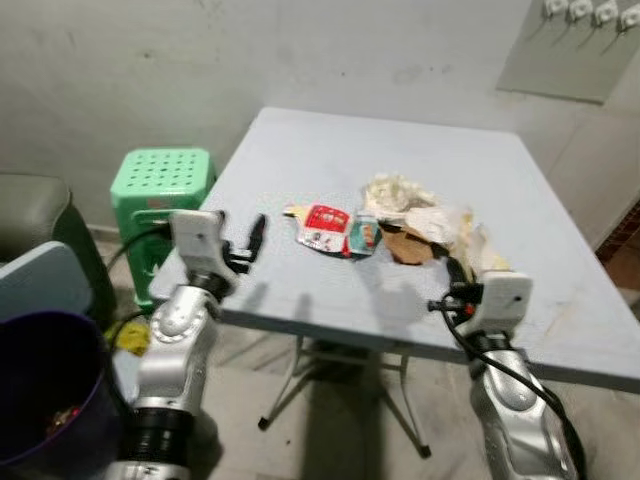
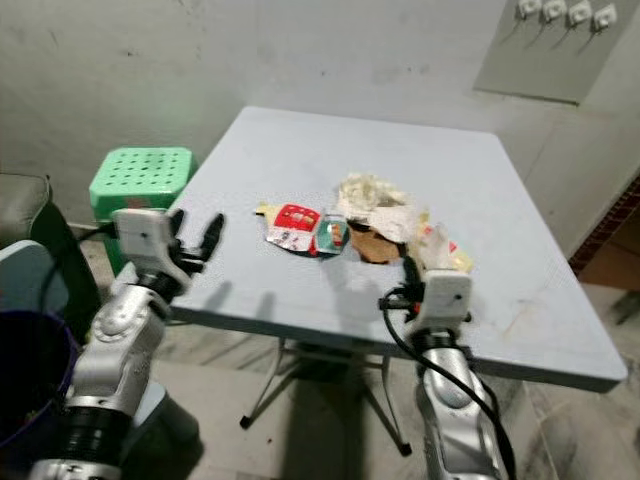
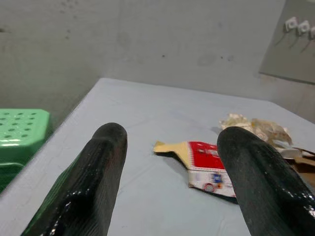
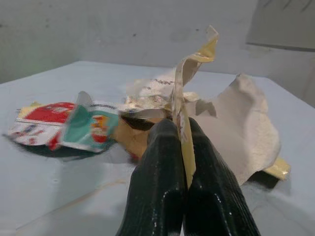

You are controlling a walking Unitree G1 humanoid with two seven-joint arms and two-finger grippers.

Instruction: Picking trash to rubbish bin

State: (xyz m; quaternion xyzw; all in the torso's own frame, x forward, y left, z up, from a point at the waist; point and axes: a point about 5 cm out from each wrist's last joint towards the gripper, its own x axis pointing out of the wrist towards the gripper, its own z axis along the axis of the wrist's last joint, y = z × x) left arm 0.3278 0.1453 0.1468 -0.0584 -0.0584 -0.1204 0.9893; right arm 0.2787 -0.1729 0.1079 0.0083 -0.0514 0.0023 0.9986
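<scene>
On the grey table (image 1: 300, 160) lies a trash pile (image 1: 400, 225), the dark bin (image 1: 45, 385) at floor left holding scraps, the left gripper (image 3: 170, 182) spread apart, the right gripper (image 4: 184, 162) pinching a yellow wrapper (image 4: 189, 73).

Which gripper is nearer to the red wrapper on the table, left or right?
Left. The left gripper hovers open just beside the red wrapper; the right gripper sits farther off, shut on a yellow wrapper strip past the teal packet.
</scene>
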